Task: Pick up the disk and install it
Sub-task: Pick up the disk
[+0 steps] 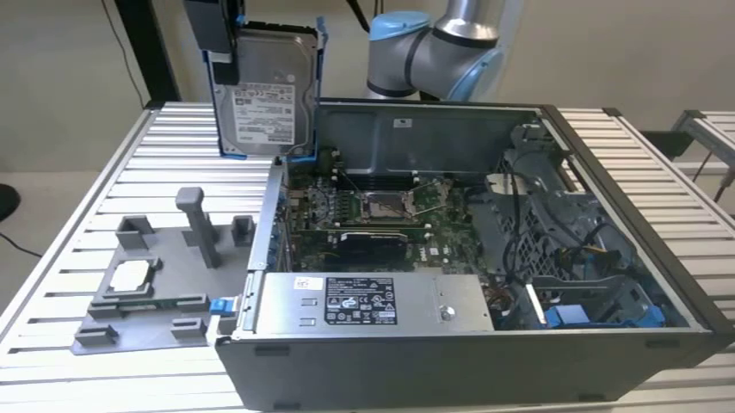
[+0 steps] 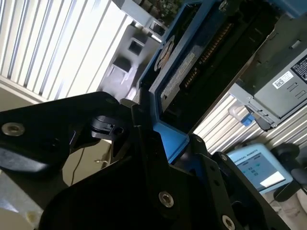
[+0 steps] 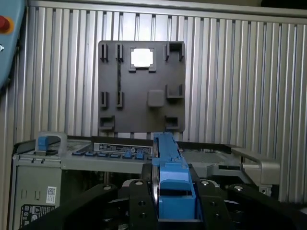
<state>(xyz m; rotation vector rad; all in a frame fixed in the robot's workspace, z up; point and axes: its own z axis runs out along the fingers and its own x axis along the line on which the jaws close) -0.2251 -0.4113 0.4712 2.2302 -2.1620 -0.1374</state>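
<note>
The open computer case (image 1: 460,361) lies on its side closest to the exterior view, its interior facing up; it rests on the slatted metal worktop (image 1: 172,146), which runs past it on both sides; the robot arm (image 1: 436,43) rises behind the case at about 12 o'clock; a grey fixture plate (image 1: 161,292) with upright posts lies on the worktop at about 8 o'clock from the case, just beside its wall; a grey box (image 1: 367,301) with a white-and-black label sits inside the case along its 6 o'clock edge, and the green board (image 1: 379,206) lies beyond it; the disk (image 1: 270,95) hangs upright in the air at about 11 o'clock from the case, label towards the exterior view, its lower edge by the case's far corner and clear of the fixture plate; the claw (image 3: 173,196) is clamped on the disk's blue bracket (image 3: 165,158), black fingers (image 3: 139,201) pressed against either side in both wrist views; a small square silver chip (image 1: 130,274) sits in a pocket of the fixture plate.
</note>
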